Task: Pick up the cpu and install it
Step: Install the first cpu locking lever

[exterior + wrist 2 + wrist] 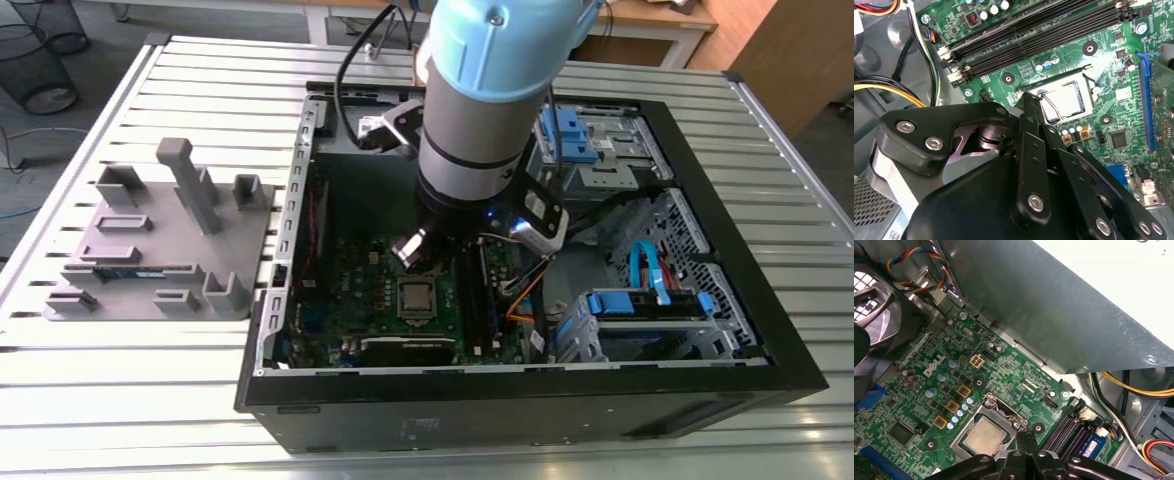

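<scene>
The gripper hangs inside the open computer case, its two fingers pressed together with nothing between them, their tips just above the edge of the processor socket. The one cpu already lies flat in that socket, silvery top upward; it also shows in the second wrist view and, small, in the exterior view just in front of the arm. A thin wire lever crosses the chip's near side. The green motherboard around it carries four long black memory slots running side by side; one of them holds a memory stick. Three square gold-topped components sit in a row beside the socket. Bundles of coloured wires run along the case wall. On the slatted table, at the exterior view's left of the case, stands one grey holder tray with one thin green stick lying in it.
</scene>
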